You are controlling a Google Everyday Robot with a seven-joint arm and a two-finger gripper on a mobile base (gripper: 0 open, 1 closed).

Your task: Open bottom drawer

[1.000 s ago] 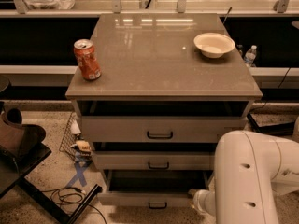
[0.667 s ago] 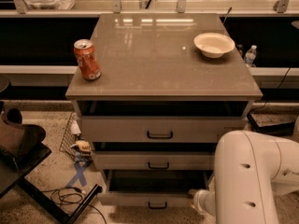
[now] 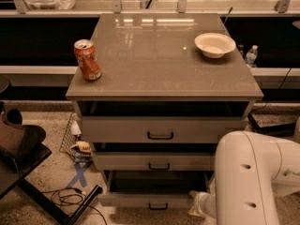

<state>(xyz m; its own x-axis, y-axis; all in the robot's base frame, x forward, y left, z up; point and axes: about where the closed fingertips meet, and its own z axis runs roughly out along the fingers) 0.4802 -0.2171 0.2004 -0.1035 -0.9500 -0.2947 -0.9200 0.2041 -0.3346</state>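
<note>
The cabinet (image 3: 164, 78) is crowded at its near right side by your white arm (image 3: 253, 182), which may bump it. The bottom drawer (image 3: 150, 200), lowest and nearest, is pulled out; more pull could drop it. The gripper (image 3: 194, 204) sits by its right front corner; whether it is open or closed I cannot tell. A jolt may tip the can (image 3: 87, 60).

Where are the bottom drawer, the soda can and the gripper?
bottom drawer (image 3: 140, 201): camera view, front panel.
soda can (image 3: 87, 60): camera view, its side.
gripper (image 3: 196, 201): camera view, tip by drawer's right end.
</note>
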